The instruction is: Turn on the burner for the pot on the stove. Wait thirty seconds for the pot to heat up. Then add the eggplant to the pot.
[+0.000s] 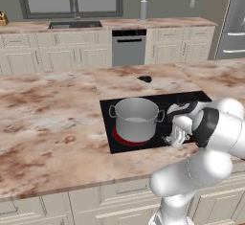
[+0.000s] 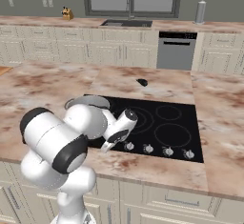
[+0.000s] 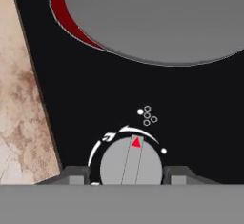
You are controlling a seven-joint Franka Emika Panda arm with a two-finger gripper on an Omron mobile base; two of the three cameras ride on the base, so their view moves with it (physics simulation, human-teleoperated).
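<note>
The grey steel pot (image 1: 136, 118) stands on the front left burner (image 1: 123, 140), which glows red under it on the black stove (image 1: 179, 99). In the hand view the pot's base (image 3: 157, 18) and the red glow of the burner (image 3: 66, 18) lie beyond a silver knob (image 3: 131, 163) with a red marker. My gripper (image 3: 127, 173) straddles that knob, one dark fingertip (image 3: 76, 174) on each side with a narrow gap, so it looks open. The gripper (image 1: 173, 138) hangs low at the stove's front edge, right of the pot. The small dark eggplant (image 1: 145, 79) lies on the counter behind the stove.
A row of silver knobs (image 2: 148, 148) runs along the stove's front edge. Marble counter (image 3: 19, 99) borders the stove on the left. My white arm hides most of the pot (image 2: 90, 101) in the right base view; the eggplant (image 2: 142, 82) lies beyond the dark ring zones.
</note>
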